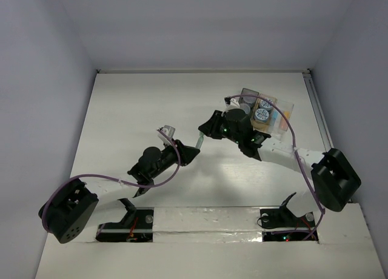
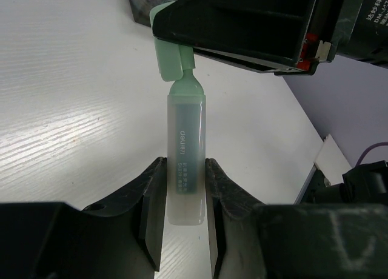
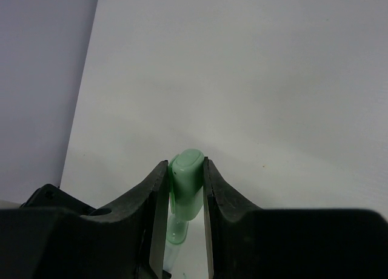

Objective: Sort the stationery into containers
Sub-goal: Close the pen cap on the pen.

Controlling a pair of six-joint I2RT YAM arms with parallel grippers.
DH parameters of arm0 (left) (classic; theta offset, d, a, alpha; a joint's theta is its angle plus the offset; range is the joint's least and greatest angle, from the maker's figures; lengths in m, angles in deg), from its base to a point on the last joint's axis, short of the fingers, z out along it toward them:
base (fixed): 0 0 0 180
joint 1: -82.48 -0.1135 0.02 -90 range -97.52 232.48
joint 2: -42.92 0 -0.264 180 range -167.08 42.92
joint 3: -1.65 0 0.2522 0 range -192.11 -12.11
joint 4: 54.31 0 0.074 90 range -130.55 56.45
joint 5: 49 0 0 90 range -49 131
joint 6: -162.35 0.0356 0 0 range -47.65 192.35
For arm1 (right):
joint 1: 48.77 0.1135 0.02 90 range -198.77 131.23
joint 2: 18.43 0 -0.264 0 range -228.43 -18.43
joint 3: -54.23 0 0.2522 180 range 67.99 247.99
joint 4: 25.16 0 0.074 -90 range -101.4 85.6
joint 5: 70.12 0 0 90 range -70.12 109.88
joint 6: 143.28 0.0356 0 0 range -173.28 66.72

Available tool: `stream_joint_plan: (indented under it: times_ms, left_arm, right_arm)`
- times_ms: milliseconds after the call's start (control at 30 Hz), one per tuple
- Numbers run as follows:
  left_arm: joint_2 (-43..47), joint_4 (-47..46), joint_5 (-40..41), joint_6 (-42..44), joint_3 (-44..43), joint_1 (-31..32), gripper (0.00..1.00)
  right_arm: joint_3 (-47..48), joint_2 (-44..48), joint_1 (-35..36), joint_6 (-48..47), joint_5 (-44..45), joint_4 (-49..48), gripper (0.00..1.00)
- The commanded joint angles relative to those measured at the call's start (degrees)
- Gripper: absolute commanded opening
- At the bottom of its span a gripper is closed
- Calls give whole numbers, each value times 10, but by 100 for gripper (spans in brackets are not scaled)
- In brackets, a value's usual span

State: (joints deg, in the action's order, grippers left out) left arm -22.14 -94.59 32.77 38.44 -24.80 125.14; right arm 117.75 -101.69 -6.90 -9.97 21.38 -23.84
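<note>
Left wrist: left gripper point(image 2: 183, 168) is nearly closed on the barrel of the green stick point(image 2: 185, 139), fingers pinching its lower half. The stick's long axis runs straight up the frame into the right gripper point(image 2: 242, 24), which has the capped end. Right wrist view agrees: right gripper point(image 3: 185, 170) is clamped on the green cap point(image 3: 186, 182), jaws only cap-wide apart, barrel trailing down the frame under it. So both grippers hold one stick, one at each end, off the table point(image 1: 121, 109). In the top view the stick point(image 1: 199, 142) spans the short gap between left gripper point(image 1: 189, 153) and right gripper point(image 1: 207, 130), axis going lower left to upper right. The trays point(image 1: 290, 109) sit further upper right, past the right gripper, so the right arm is nearer them; the left is well apart. Reads as a handover, or possibly a cap pull, can't tell which. Either way the left needs to let go along that axis before the right carries it. Barrel is frosted translucent plastic with small print, round and slim. Cap is glossy opaque mint with a flat oval end and a side tab, and could slip or pop off if pulled. Two jars point(image 1: 262, 114) with blue-white tops already sit in the trays. Table is white, faint wood grain.
</note>
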Motion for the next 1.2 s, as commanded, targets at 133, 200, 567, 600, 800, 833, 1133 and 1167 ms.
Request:
stream_joint_plan:
  times_ms: [133, 200, 567, 600, 800, 833, 1133, 1167]
  left_arm:
    - [19, -18, 23, 10, -19, 1, 0]
    - [20, -16, 30, 9, -21, 1, 0]
    - [24, -35, 77, 17, -32, 1, 0]
    - [22, -39, 77, 17, -32, 1, 0]
    - [19, -59, 74, 26, -38, 6, 0]
    - [20, -59, 75, 27, -38, 11, 0]
    - [25, -52, 77, 33, -44, 11, 0]
    - [24, -51, 77, 34, -46, 11, 0]
  right_arm:
    - [-12, 12, 18, 9, 10, -47, 0]
    - [-17, 18, 24, 16, 18, -53, 0]
    - [-43, 25, 52, 38, 38, -72, 0]
    - [-43, 23, 57, 39, 36, -72, 0]
    - [-45, -3, 57, 48, 24, -76, 0]
    - [-44, -4, 57, 47, 20, -77, 0]
    - [-50, -3, 62, 42, 21, -75, 0]
    - [-48, -3, 62, 40, 23, -72, 0]
